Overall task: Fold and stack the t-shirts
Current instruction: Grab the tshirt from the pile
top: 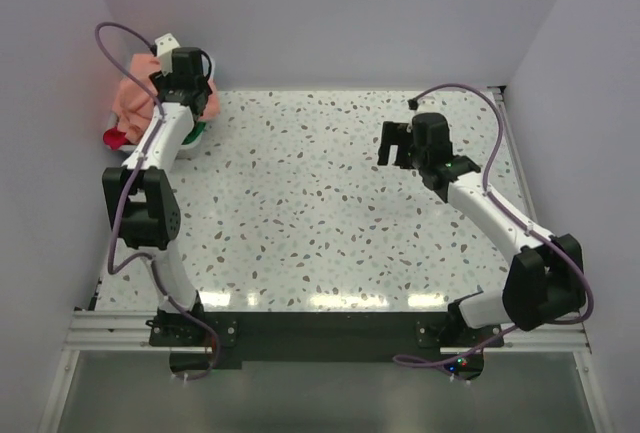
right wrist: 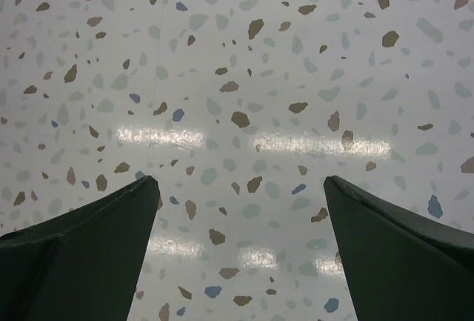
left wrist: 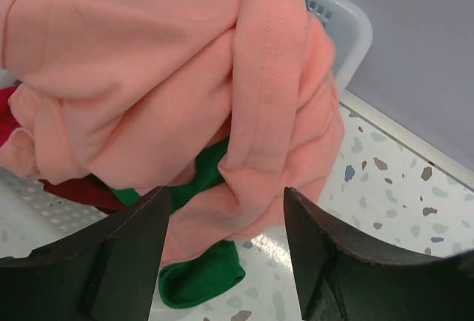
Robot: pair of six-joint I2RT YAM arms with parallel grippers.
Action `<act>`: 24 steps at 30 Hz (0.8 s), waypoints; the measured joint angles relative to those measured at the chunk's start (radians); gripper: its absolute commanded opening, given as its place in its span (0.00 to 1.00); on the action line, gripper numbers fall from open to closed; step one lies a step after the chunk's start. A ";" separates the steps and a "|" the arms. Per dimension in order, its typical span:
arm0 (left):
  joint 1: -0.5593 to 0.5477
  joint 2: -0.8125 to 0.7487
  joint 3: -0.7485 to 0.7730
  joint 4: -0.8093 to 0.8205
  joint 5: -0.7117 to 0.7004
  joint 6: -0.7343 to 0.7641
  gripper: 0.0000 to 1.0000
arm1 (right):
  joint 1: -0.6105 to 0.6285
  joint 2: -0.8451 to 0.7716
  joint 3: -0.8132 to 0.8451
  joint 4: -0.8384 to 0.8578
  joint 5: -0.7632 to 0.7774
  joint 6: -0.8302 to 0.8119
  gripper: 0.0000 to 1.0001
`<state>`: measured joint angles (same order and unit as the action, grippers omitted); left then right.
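Here, the left gripper (left wrist: pixel 224 196) is hovering over a white tub (left wrist: pixel 342 26) heaped with shirts. Its two dark fingers are partly open and are gripping nothing. Straight ahead of the gap between them, the pink shirt (left wrist: pixel 148 76) is lying bunched on top of the heap and spilling over the tub's rim. One thick fold of it is hanging down towards the fingertips. Beneath the pink cloth, the green shirt (left wrist: pixel 204 280) is poking out. One end is drooping at the tub's rim, low in the gap and nearer the left finger. Further off to that finger's left, the red shirt (left wrist: pixel 78 187) is showing as a dark strip under the pink cloth, against the tub's mesh wall. Well apart from the tub, the right gripper (right wrist: pixel 241 180) is hanging above the table, pointing down at it. Its fingers are opened wide, with nothing held between them.
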<state>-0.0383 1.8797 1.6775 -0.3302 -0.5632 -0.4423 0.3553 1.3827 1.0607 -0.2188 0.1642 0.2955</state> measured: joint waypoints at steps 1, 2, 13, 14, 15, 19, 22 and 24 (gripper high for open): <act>0.006 0.033 0.030 0.001 0.003 -0.003 0.67 | 0.000 0.015 0.000 0.002 0.000 0.003 0.99; 0.011 0.054 0.047 0.002 0.005 -0.003 0.67 | 0.001 0.027 0.001 0.003 -0.001 0.005 0.99; 0.032 0.214 0.200 0.055 0.027 0.020 0.57 | 0.013 0.155 0.070 0.014 -0.008 0.018 0.99; 0.032 0.223 0.203 0.064 0.032 0.025 0.55 | 0.013 0.164 0.076 0.017 -0.008 0.018 0.99; 0.032 0.232 0.205 0.070 0.036 0.028 0.52 | 0.013 0.171 0.082 0.017 -0.008 0.018 0.99; 0.032 0.266 0.217 0.080 0.043 0.039 0.22 | 0.016 0.193 0.093 0.016 -0.007 0.018 0.99; 0.032 0.277 0.217 0.082 0.048 0.044 0.02 | 0.018 0.198 0.097 0.016 -0.007 0.018 0.99; 0.032 0.277 0.217 0.084 0.051 0.044 0.00 | 0.018 0.199 0.097 0.016 -0.007 0.018 0.99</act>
<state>-0.0067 2.1563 1.8950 -0.2459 -0.5125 -0.3981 0.3733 1.5818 1.1576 -0.2024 0.1574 0.3134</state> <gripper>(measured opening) 0.071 0.986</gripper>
